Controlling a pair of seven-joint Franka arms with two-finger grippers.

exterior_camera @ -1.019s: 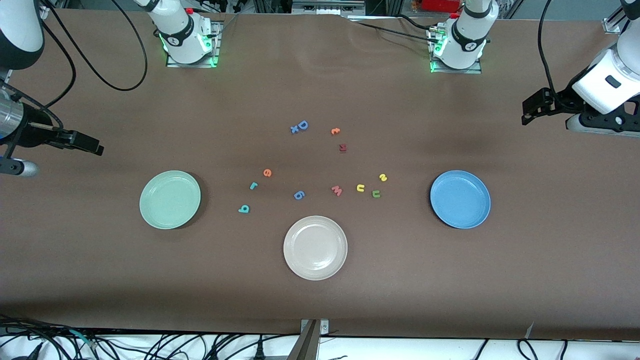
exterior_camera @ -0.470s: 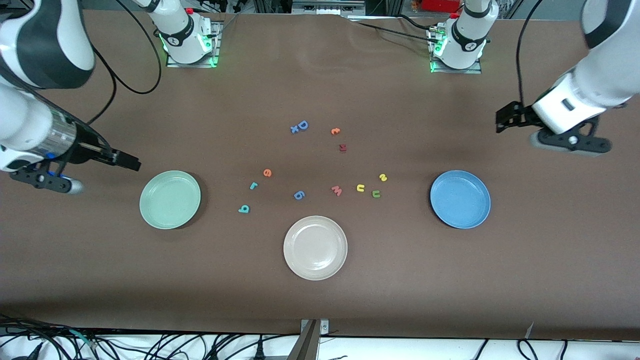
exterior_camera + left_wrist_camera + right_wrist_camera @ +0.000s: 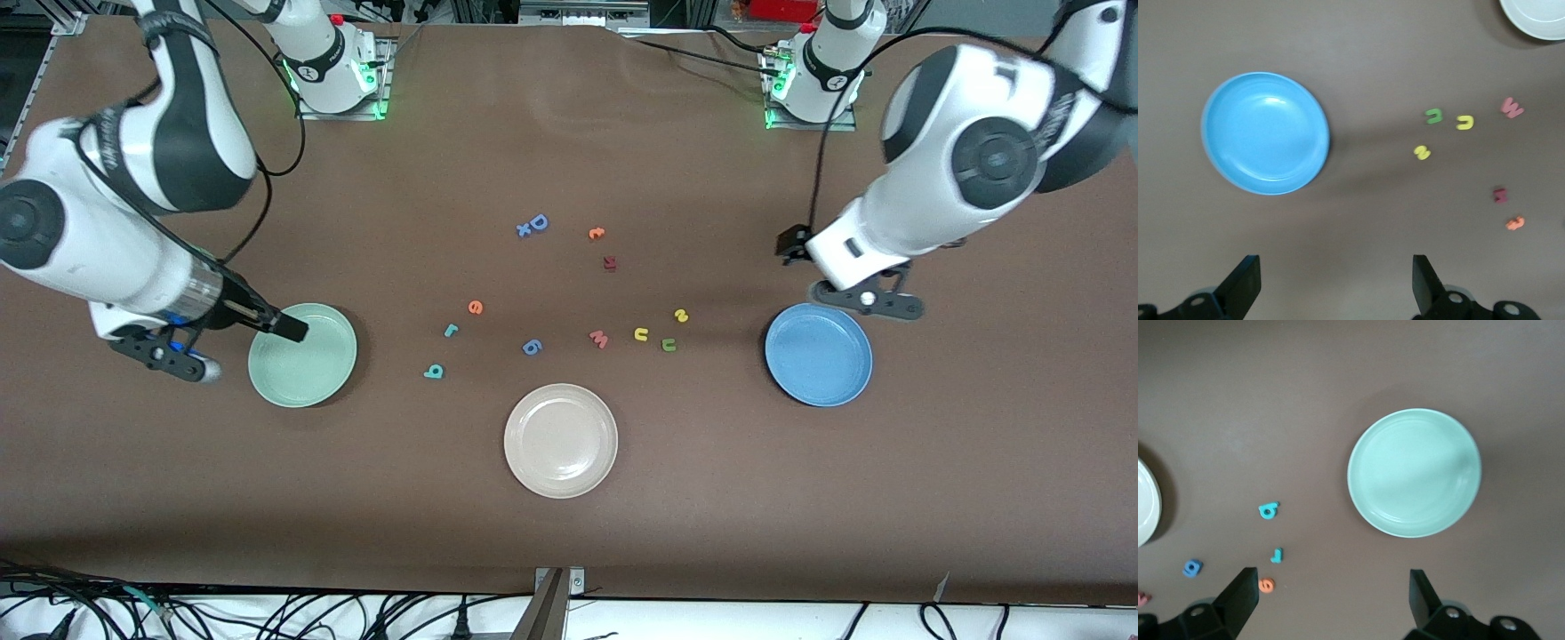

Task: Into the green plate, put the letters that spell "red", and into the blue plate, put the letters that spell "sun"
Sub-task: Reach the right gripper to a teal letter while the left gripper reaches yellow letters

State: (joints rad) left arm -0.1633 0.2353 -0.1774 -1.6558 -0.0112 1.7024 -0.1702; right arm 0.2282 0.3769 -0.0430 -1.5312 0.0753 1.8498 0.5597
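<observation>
The orange "e" (image 3: 476,308), teal "r" (image 3: 451,331) and teal "d" (image 3: 433,372) lie on the table beside the empty green plate (image 3: 302,356). The yellow "s" (image 3: 681,315), yellow "u" (image 3: 640,334) and green "n" (image 3: 669,345) lie beside the empty blue plate (image 3: 818,354). My right gripper (image 3: 289,329) hangs open and empty over the green plate's rim. My left gripper (image 3: 789,246) hangs open and empty over bare table by the blue plate. The right wrist view shows the green plate (image 3: 1414,472), "d" (image 3: 1269,511), "r" (image 3: 1277,554) and "e" (image 3: 1266,585). The left wrist view shows the blue plate (image 3: 1265,133), "n" (image 3: 1434,116), "u" (image 3: 1465,122) and "s" (image 3: 1422,153).
A beige-white plate (image 3: 560,440) sits nearest the front camera, mid-table. Other letters lie among the task's: a blue "g"-like one (image 3: 532,347), a pink "w" (image 3: 598,339), a dark red one (image 3: 609,262), a small orange one (image 3: 596,233) and a blue "D" (image 3: 536,224).
Both arms have swung in from the table's ends: the right gripper now hangs over the green plate's rim, the left gripper by the blue plate. No letter has moved.
</observation>
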